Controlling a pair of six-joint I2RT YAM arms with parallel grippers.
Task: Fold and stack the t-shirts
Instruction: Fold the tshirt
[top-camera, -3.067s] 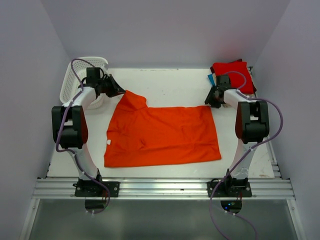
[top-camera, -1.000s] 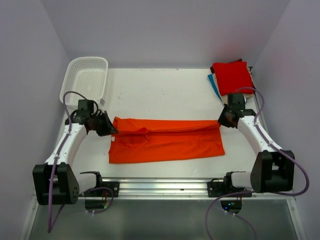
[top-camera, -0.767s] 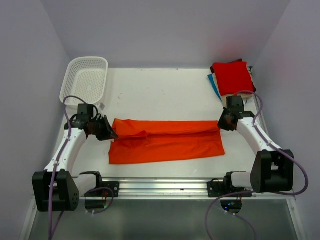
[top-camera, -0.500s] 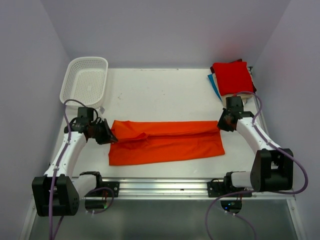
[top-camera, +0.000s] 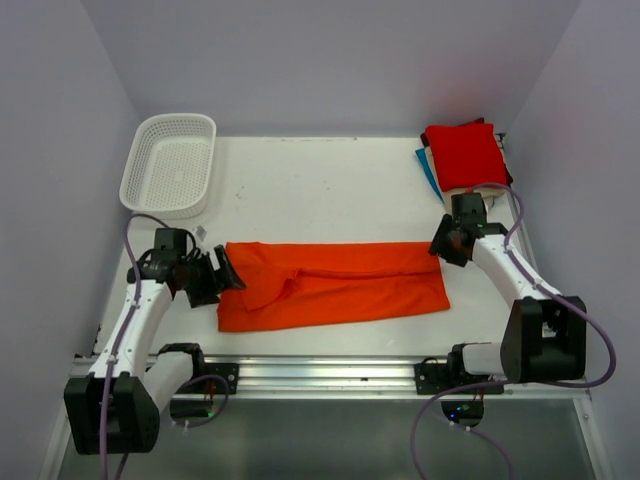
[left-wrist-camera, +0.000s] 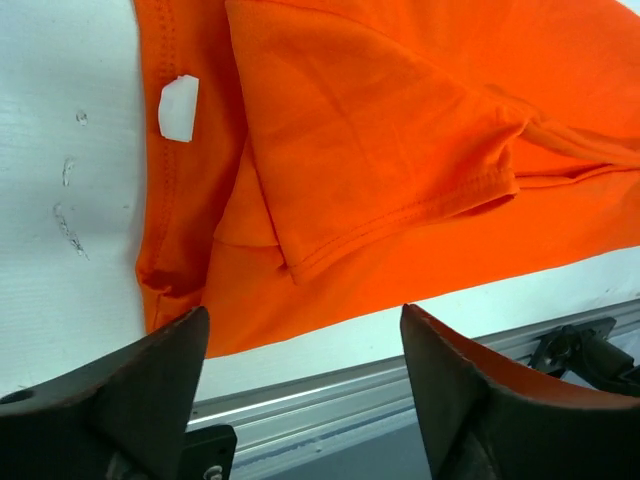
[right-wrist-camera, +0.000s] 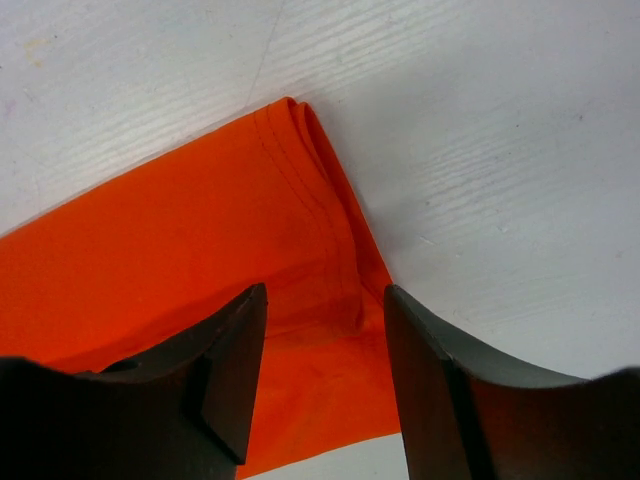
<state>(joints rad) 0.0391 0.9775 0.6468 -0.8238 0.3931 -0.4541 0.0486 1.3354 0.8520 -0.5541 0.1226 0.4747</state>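
Observation:
The orange t-shirt (top-camera: 335, 283) lies folded lengthwise into a long band across the near part of the table. Its sleeve (left-wrist-camera: 400, 150) and white label (left-wrist-camera: 178, 107) show in the left wrist view. My left gripper (top-camera: 226, 270) is open at the shirt's left end, with nothing between its fingers (left-wrist-camera: 150, 390). My right gripper (top-camera: 440, 246) is open over the shirt's far right corner (right-wrist-camera: 300, 130), its fingers (right-wrist-camera: 225, 365) apart above the cloth. A folded red t-shirt (top-camera: 465, 152) tops a stack at the back right, with a blue one (top-camera: 427, 172) beneath.
A white mesh basket (top-camera: 170, 165) stands at the back left. An aluminium rail (top-camera: 330, 378) runs along the table's near edge. Purple walls close in the table on three sides.
Both grippers have opened and let go of the orange shirt's folded edge. The left gripper moved much nearer and the cloth settled flat on the table.

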